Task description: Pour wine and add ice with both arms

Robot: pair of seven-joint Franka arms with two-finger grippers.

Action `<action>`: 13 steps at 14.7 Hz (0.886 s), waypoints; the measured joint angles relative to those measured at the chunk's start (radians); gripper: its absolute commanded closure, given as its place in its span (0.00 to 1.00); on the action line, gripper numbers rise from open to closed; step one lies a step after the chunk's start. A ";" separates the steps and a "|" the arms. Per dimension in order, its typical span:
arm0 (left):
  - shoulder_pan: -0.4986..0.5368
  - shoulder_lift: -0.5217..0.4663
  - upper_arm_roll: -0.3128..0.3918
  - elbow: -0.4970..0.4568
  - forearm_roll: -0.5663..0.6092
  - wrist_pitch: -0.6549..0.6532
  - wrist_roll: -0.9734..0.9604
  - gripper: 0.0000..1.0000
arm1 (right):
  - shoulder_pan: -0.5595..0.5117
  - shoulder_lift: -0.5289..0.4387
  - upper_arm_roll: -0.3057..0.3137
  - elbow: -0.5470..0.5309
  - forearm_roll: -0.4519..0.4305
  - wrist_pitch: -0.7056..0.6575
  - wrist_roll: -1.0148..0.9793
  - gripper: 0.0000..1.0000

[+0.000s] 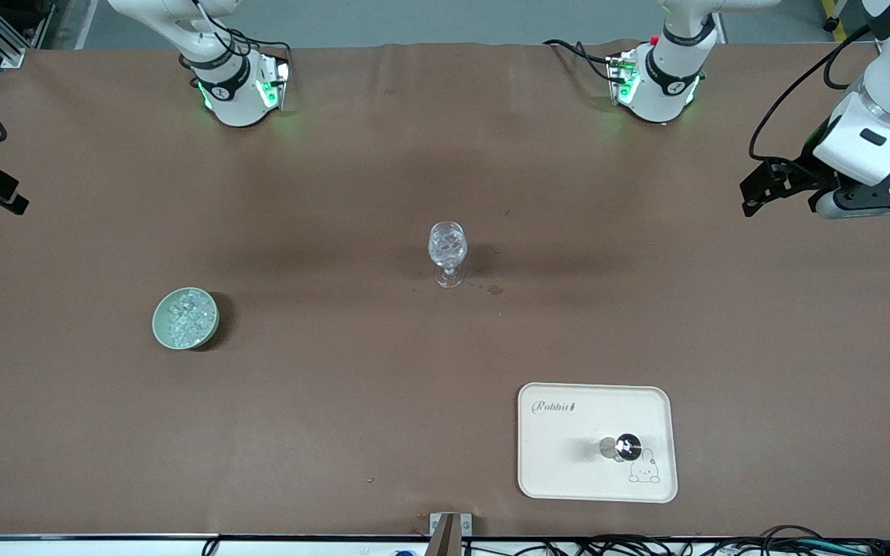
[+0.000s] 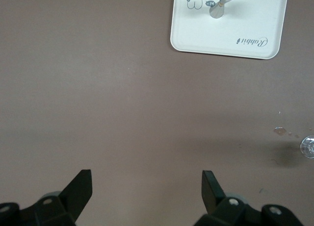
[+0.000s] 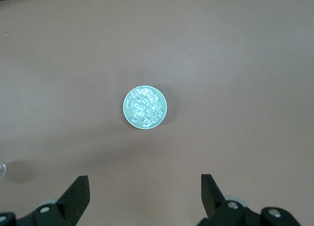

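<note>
The measuring cup (image 1: 623,447) stands on the tray (image 1: 561,463) at the near edge toward the left arm's end of the surface; small, rigid and probably slick, it likely wants a grip at its narrow waist. The ice (image 1: 185,317) heaps in the green bowl (image 1: 161,330) toward the right arm's end, loose and slippery; the fragile stemmed glass (image 1: 447,251) stands between them, farther from the front camera. The left end effector (image 2: 146,187) hangs spread and empty over bare surface; the right end effector (image 3: 145,189), also spread and empty, hovers near the bowl.

A brown worktop (image 1: 383,401) holds a clear glass (image 1: 447,252) in the middle, a green bowl (image 1: 161,328), and a cream tray (image 1: 568,463) with a bunny picture.
</note>
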State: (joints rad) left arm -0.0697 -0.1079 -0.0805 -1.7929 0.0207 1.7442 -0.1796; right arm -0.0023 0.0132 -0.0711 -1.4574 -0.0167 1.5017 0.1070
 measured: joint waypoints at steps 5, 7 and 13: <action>-0.018 0.073 0.011 0.057 0.000 0.013 0.023 0.02 | 0.000 0.000 -0.001 -0.001 0.000 -0.001 0.000 0.00; -0.018 0.091 0.011 0.067 0.000 0.013 0.023 0.02 | 0.000 0.000 -0.002 -0.002 0.000 -0.001 0.000 0.00; -0.019 0.093 0.012 0.068 -0.004 0.013 0.026 0.01 | 0.000 0.000 -0.002 -0.002 0.000 -0.001 0.000 0.00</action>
State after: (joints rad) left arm -0.0884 -0.0150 -0.0685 -1.7250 0.0163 1.7569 -0.1535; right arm -0.0026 0.0132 -0.0733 -1.4590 -0.0167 1.5004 0.1069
